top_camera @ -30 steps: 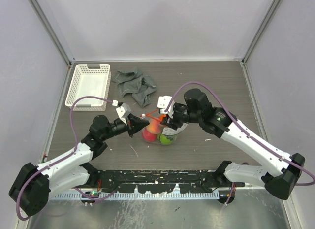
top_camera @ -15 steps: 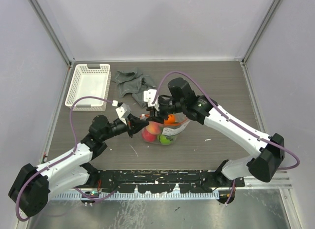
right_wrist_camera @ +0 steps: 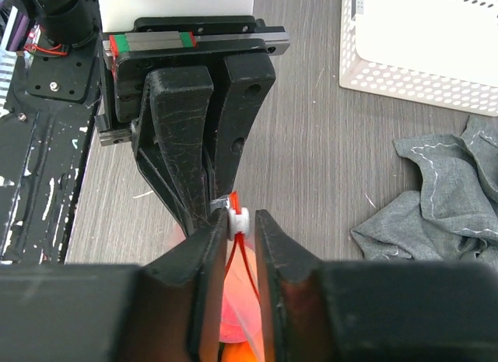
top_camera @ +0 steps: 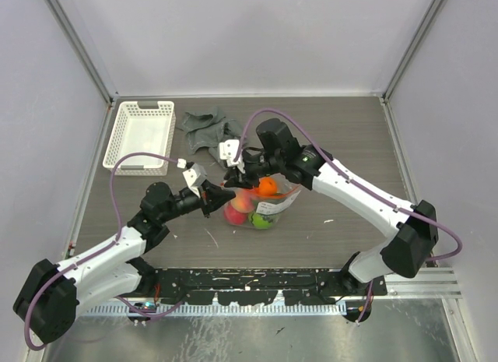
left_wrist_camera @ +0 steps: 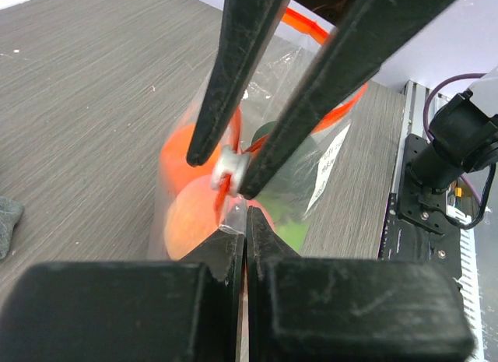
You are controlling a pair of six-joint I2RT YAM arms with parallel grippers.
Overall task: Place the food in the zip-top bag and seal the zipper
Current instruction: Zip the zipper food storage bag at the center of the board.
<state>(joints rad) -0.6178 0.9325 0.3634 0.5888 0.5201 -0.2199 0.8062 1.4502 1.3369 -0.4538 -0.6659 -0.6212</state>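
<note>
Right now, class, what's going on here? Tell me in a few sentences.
The zip-top bag already holds the toy food, and both grippers are on it. The left gripper is shut on the bag's edge at one end of its mouth. The right gripper pinches the white slider of the zipper right beside it. The mouth gapes, so sealing is not done.

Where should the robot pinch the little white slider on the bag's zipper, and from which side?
Pinch the white slider across its two sides, coming down from above so the fingers straddle the red-orange zipper. It sticks up at one end of the bag mouth, just above where the left tool clamps the plastic, so the right tool probably fits best facing it.
</note>
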